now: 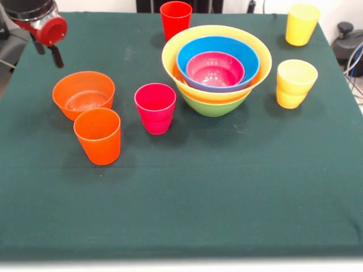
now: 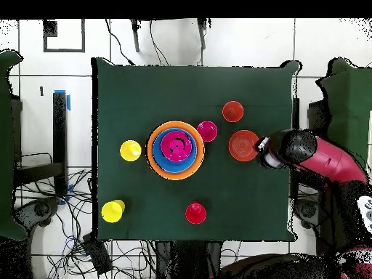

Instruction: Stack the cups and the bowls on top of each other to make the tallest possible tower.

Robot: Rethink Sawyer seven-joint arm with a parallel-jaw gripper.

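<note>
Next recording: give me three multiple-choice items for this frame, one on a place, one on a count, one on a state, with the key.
1. Where is the magenta-pink bowl?
A. Nested inside the blue bowl
B. Alone beside the orange cup
C. Upside down on the table

2. How many yellow cups stand apart from the tower?
A. One
B. Two
C. Four

3. What state is the orange bowl in?
A. Upright and empty, off the tower
B. Held by the gripper
C. Stacked on the tower

Key: 1 A, it sits innermost in the nest. 2 B, one yellow cup at the far corner, another beside the tower. 3 A, it rests on the cloth, the gripper above and apart.
</note>
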